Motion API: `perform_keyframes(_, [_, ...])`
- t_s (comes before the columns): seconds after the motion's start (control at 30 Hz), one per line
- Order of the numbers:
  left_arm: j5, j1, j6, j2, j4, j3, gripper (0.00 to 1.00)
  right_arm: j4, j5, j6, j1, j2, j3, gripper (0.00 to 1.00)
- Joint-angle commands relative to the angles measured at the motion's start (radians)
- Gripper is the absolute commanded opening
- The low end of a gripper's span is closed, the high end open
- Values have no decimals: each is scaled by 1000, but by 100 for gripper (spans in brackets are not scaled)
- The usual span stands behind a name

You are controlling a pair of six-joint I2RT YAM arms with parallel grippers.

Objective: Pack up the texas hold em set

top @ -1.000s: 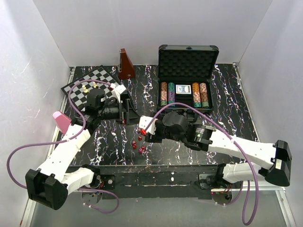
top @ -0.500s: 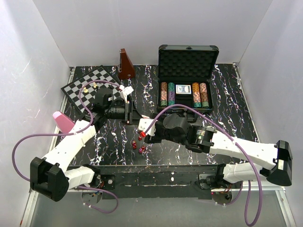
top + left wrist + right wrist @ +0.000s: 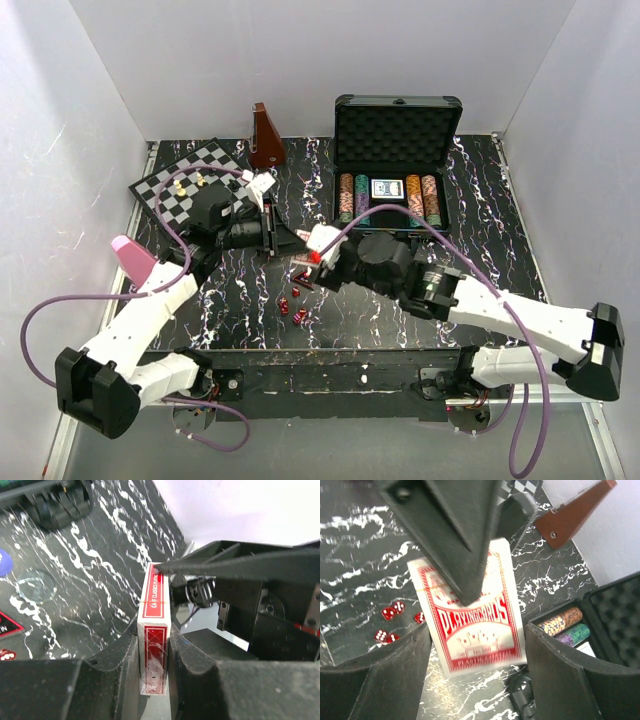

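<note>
The red card deck (image 3: 154,630) is pinched edge-on between the two fingers of my left gripper (image 3: 155,652), which is closed tight on its broad faces and holds it up above the middle of the black marbled table (image 3: 485,215). My right gripper (image 3: 477,650) is spread wide, with one finger just beside each long edge of that same deck. I cannot tell whether its pads touch the box. Below the two grippers, on the near side, the small red dice (image 3: 297,306) lie loose on the table in a scattered cluster. A pale round button (image 3: 35,585) lies flat on the marble too, seen from my left wrist. Farther back and to the right, the black case (image 3: 398,112) stands open with its foam-lined lid upright. Striped chip rows (image 3: 345,198) fill both ends of its base, and a second deck (image 3: 387,188) lies between them. The brown pyramid (image 3: 265,138) stands at the back just left of the case, and the chessboard (image 3: 185,180) lies in the far left corner with a few pieces on it.
</note>
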Motion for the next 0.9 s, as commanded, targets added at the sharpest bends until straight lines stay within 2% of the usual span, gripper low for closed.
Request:
perform_keyframes(0.0, [-160,34,-42,-92,120,-9,0,131,-85,257,-153,-155,-13,79])
perform_keyframes(0.1, [-172,57,-71,-102,177,-9,0,188,-220,403,-261,-239,-45,82])
perform_keyframes(0.2, [-143,65,-105,-105,261,-20,0,201,-286,596,-362,-279,-53,86])
perform_keyframes(0.33, [-83,65,-159,-113,396,-39,0,204,-459,783,-480,-282,-49,85])
perform_keyframes(0.5, [-37,65,-185,-153,486,-49,0,321,-751,1032,-609,-214,-59,80])
perform_keyframes(0.67, [3,65,-231,-175,577,-65,0,507,-957,1166,-628,-125,-66,73])
perform_keyframes(0.87, [23,64,-254,-175,614,-63,0,665,-1069,1264,-626,-60,-53,69])
